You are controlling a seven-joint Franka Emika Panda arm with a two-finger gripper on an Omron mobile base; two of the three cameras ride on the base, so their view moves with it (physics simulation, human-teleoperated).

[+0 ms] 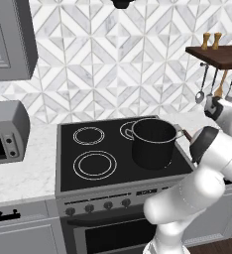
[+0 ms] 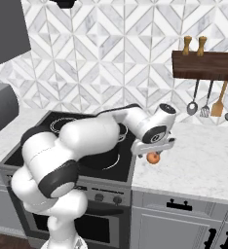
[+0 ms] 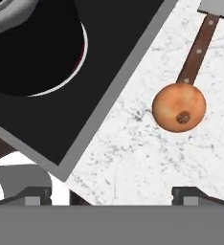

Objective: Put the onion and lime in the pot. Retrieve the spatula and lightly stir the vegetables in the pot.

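No readable text, labels, brands or numbers anywhere; stove panel marks illegible.

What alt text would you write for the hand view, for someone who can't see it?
Looking down from the robot's hand, a round orange-brown onion lies on the white marble counter, touching the brown handle of a spatula beyond it. The open gripper hovers above the counter, and the dark pot sits on the black stovetop nearby.

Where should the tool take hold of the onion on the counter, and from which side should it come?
Best taken across the round middle of the onion, coming from straight above. It lies on the marble counter beside the stove, touching the spatula handle, so the open tool should probably close crosswise to that handle.
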